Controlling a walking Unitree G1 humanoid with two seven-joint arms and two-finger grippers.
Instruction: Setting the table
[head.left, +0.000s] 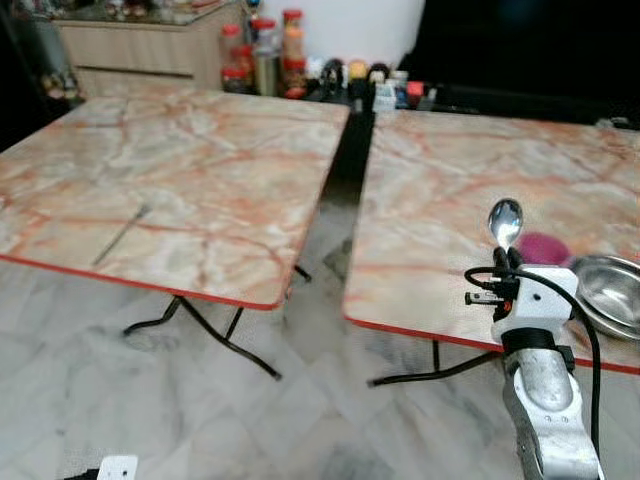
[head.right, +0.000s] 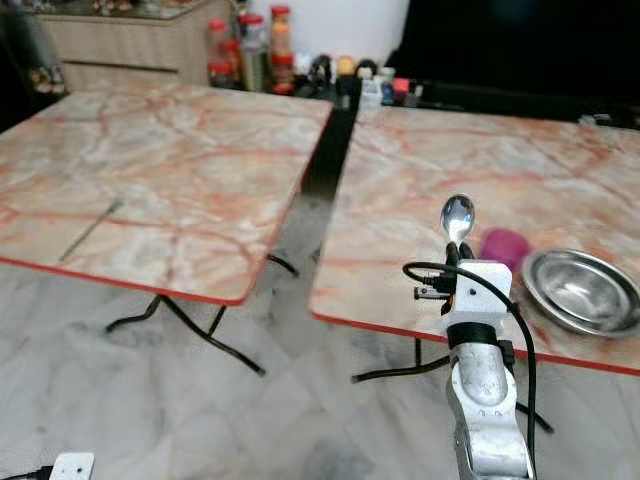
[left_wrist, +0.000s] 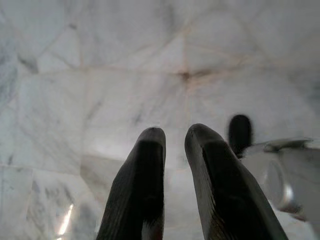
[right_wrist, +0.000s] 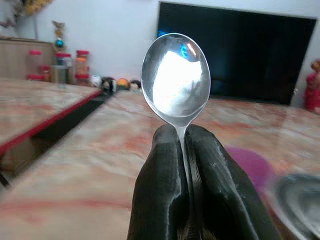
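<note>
My right gripper (head.left: 507, 256) is raised near the front edge of the right marble table (head.left: 450, 190), shut on the handle of a steel spoon (head.left: 505, 221). The spoon stands upright with its bowl above the fingertips (right_wrist: 165, 145). To its right a steel bowl (head.left: 610, 292) sits on the table, with a purple object (head.left: 543, 247) next to it. On the left marble table (head.left: 200, 150) lies a thin dark utensil (head.left: 122, 235). My left gripper (left_wrist: 175, 137) hangs over the floor, its fingers a little apart with nothing between them.
A dark gap (head.left: 345, 170) runs between the two red-edged tables, with black metal legs (head.left: 230, 340) below. Several jars and bottles (head.left: 265, 55) stand at the back beside a wooden cabinet (head.left: 130, 45). A dark screen (head.left: 530, 45) is behind the right table.
</note>
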